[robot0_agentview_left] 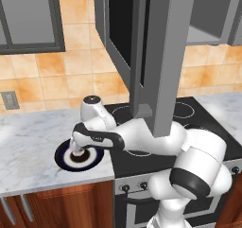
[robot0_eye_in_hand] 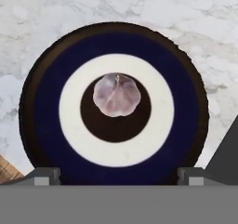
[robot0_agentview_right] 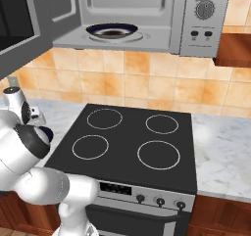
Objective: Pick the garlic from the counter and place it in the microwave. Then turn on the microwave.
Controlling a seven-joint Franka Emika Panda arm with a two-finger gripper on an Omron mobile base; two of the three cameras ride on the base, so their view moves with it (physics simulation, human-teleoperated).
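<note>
Two dark fingertips (robot0_eye_in_hand: pixel 46 175) stand far apart at the bottom of the hand view, so we read the gripper (robot0_eye_in_hand: pixel 119 177) as spread wide with nothing between its jaws. We see it pointing straight down over the garlic (robot0_eye_in_hand: pixel 116 95), a small whitish-pink bulb that sits apart from the fingers in the dark centre of the plate (robot0_eye_in_hand: pixel 116 153), which has a white ring and a dark-blue band around it. From the left base view the gripper (robot0_agentview_left: pixel 75 150) hangs just above the plate (robot0_agentview_left: pixel 66 162), and the garlic itself is partly hidden there by the hand. We find the plate on the counter (robot0_agentview_left: pixel 28 146), near its front edge and close to the right edge where the marble meets the stove (robot0_agentview_right: pixel 127 147). Past the stove we see more marble counter on the far side. Above the stove the microwave (robot0_agentview_right: pixel 196 19) hangs with its door (robot0_agentview_left: pixel 156 57) swung open toward us; inside, a bowl (robot0_agentview_right: pixel 112 32) rests on the floor of the cavity. On its right panel we make out a round dial (robot0_agentview_right: pixel 205 8) with two small buttons (robot0_agentview_right: pixel 201 34) below it. An outlet (robot0_agentview_left: pixel 9 100) sits in the tiled wall above the counter's back edge.
</note>
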